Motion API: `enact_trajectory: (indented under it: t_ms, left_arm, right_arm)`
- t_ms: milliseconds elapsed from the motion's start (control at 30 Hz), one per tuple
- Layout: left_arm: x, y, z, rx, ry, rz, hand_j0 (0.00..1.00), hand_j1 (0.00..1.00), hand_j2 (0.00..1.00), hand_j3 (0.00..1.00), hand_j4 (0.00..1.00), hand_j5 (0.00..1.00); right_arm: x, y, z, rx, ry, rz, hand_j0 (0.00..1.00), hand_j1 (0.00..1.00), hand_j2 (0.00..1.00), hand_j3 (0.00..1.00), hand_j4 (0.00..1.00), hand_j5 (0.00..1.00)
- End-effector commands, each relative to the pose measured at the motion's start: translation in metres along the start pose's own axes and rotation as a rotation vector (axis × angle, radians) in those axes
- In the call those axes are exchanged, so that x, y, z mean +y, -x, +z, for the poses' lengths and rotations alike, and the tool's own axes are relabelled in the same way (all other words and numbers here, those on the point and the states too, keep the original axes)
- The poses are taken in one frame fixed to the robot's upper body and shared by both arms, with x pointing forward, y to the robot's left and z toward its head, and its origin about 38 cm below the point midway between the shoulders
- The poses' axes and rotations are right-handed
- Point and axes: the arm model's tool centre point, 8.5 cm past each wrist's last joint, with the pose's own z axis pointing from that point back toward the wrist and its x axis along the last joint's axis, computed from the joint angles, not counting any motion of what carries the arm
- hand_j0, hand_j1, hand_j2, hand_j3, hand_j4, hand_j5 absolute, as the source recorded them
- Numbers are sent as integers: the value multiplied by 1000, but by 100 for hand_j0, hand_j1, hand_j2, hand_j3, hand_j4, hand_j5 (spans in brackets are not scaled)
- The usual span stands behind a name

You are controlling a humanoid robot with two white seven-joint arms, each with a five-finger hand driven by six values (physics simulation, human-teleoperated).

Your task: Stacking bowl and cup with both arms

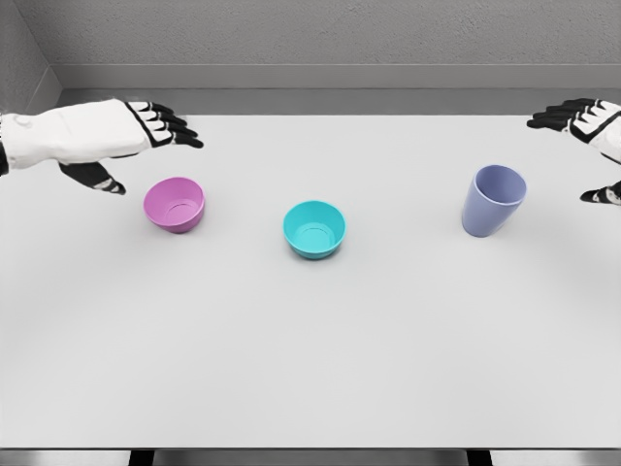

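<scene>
**Head view: both hands poised, nothing picked up yet**

Head view shows three vessels in a loose row across the desk: pink bowl at 9 o'clock from the teal bowl, lavender cup at 3 o'clock from it. All upright, well apart, none stacked.

Left hand hangs just at 10 o'clock of the pink bowl, fingers spread, thumb dropped, holding nothing. Right hand sits at 2 o'clock of the cup, partly cut by the frame edge; visible fingers extended, released, empty.

Judgement: approach stage, grasps not yet made. To do it well, left hand should lower with thumb and fingers either side of the pink bowl's wall, pinching the rim rather than pushing it. Right hand should wrap the cup's side low enough not to tip it; it looks tall and narrow-based.

Room: wide bare desk toward 6 o'clock. Teal bowl central, a likely stacking base. Far desk edge lies close behind both hands; lift clear before swinging inward.
</scene>
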Motion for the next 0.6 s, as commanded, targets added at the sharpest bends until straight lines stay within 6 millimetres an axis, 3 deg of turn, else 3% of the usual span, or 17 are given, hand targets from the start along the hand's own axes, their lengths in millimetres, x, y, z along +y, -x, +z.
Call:
enact_trajectory:
  t_ms: [0,300,567]
  left_arm:
    - [-19,3,-7,-29,21,98,100,100,100,100,100,100]
    - [-42,6,-20,-48,121,139,100,100,100,100,100,100]
    - [-44,4,-23,-55,130,139,100,100,100,100,100,100]
  right_arm:
    - [19,-4,-7,-22,-55,-27,100,100,100,100,100,100]
    - [36,-8,-26,-57,-95,-50,100,100,100,100,100,100]
    - [43,-6,-41,-65,-79,-79,100,100,100,100,100,100]
